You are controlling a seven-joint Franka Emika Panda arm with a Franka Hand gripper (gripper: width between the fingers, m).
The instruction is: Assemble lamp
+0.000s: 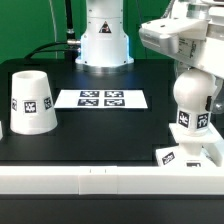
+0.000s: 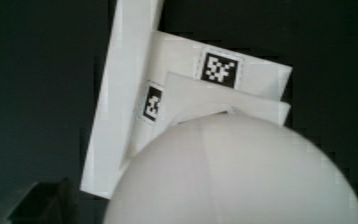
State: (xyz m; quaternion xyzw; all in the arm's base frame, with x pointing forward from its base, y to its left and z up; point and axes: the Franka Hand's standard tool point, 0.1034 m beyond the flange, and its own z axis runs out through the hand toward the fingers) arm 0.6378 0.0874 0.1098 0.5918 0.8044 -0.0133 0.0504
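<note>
Bulb (image 1: 191,101) upright at exterior view's right, round head up, tagged stem down on flat square base (image 1: 186,156) near table front edge. Gripper (image 1: 192,62) directly above bulb head; fingers open, contact with bulb unclear. Wrist view: bulb dome (image 2: 229,170) filling lower middle of frame, base (image 2: 202,85) behind it. Shade (image 1: 32,102) standing apart at exterior view's left, marker board (image 1: 101,99) between, mid-table. Step likely bulb seating into base, maybe screwing. Next probably needs bulb checked as firm, then travel to shade for capping.
</note>
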